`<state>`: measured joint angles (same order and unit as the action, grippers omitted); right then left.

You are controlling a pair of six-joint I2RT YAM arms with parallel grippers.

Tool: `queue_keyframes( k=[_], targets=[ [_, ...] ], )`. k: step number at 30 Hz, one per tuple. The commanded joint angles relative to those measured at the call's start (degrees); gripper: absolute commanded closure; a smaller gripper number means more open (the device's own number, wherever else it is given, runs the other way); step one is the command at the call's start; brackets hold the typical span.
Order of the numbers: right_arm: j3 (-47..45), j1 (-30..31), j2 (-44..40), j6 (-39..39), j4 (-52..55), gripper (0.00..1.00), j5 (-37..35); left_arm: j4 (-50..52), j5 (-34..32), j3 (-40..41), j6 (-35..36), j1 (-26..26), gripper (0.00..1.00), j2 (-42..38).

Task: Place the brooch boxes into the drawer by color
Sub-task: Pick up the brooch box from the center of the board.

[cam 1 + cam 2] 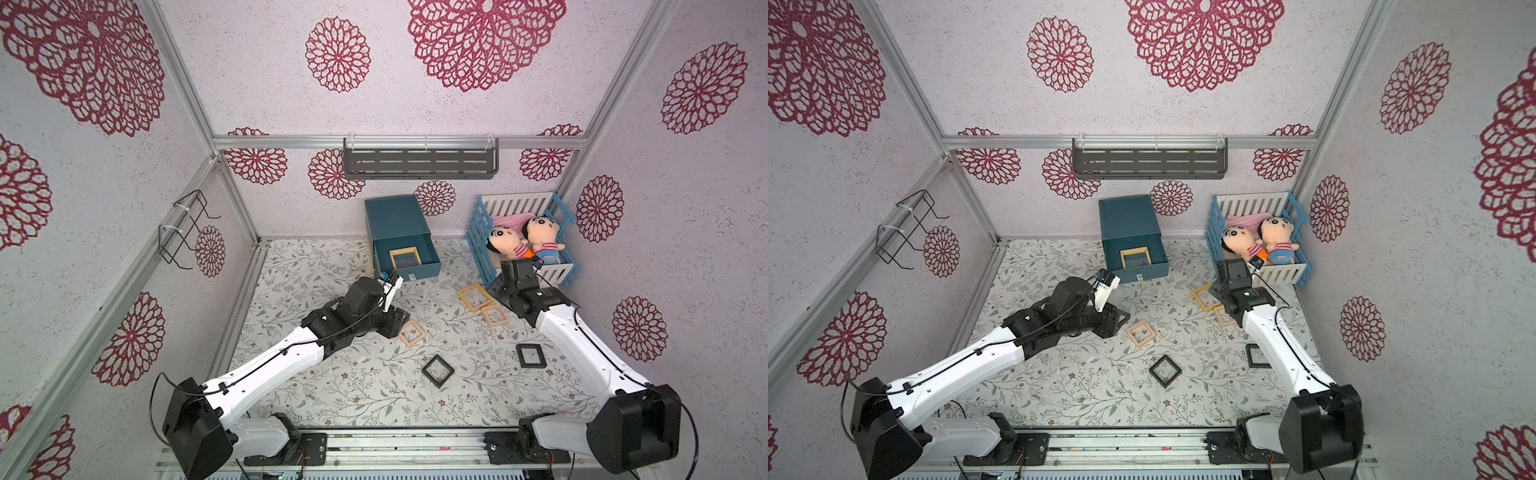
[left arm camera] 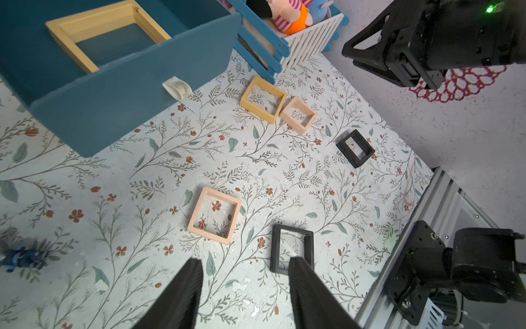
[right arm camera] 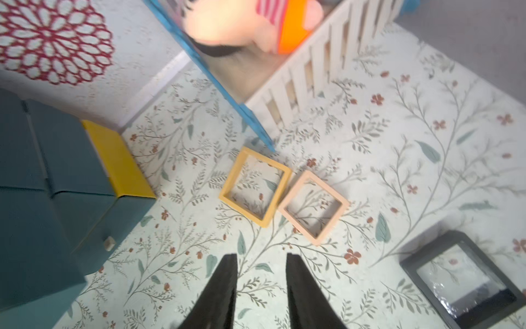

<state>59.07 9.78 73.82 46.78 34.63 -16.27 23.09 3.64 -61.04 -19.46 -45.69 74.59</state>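
The teal drawer chest [image 1: 395, 220] [image 1: 1127, 216] stands at the back with one drawer pulled out, and a yellow brooch box [image 1: 404, 257] [image 2: 105, 34] lies in it. On the table lie a yellow box [image 1: 475, 297] [image 3: 256, 186] touching a pink one [image 1: 494, 314] [image 3: 313, 208], another pink box [image 1: 412, 333] [image 2: 215, 215], and two black boxes [image 1: 437, 370] [image 1: 530, 355]. My left gripper [image 2: 246, 260] [image 1: 401, 320] hovers open and empty just left of the lone pink box. Beside the yellow-pink pair, my right gripper [image 3: 262, 256] [image 1: 495, 289] is open and empty.
A blue-and-white crib [image 1: 482, 245] holding two plush dolls [image 1: 523, 241] stands at the back right, close to the right wrist. A grey shelf [image 1: 419, 162] hangs on the back wall and a wire rack [image 1: 187, 228] on the left wall.
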Motion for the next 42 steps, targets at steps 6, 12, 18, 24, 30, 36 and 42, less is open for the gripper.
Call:
queue_keyframes(
  k=[6,12,18,24,30,36,42],
  targets=[
    [-4.32,-3.51,1.41,2.2,-8.18,0.65,3.26,-4.68,-6.56,1.6,1.93,-3.93,0.45,0.65],
    [-2.65,-3.54,7.02,2.49,-11.1,0.67,5.08,-5.21,-8.27,2.46,1.36,-4.47,0.45,0.39],
    [0.16,-3.46,13.25,3.9,-11.71,0.75,5.93,-5.11,-9.1,2.77,1.0,-4.58,0.45,-0.47],
    [5.12,-4.23,19.69,-1.27,-13.35,0.76,6.82,-4.66,-9.69,3.2,0.42,-4.58,0.45,-1.5],
    [9.68,-4.05,25.02,-7.71,-11.14,0.76,8.89,-4.46,-11.04,4.37,0.25,-4.56,0.44,-3.28],
    [7.99,-3.45,26.57,-6.56,-12.35,0.76,9.43,-4.46,-11.56,5.14,-0.03,-4.5,0.45,-4.1],
    [6.71,-3.45,27.83,-1.54,-14.09,0.77,11.29,-4.4,-11.33,4.79,-0.11,-4.5,0.45,-3.92]
  ],
)
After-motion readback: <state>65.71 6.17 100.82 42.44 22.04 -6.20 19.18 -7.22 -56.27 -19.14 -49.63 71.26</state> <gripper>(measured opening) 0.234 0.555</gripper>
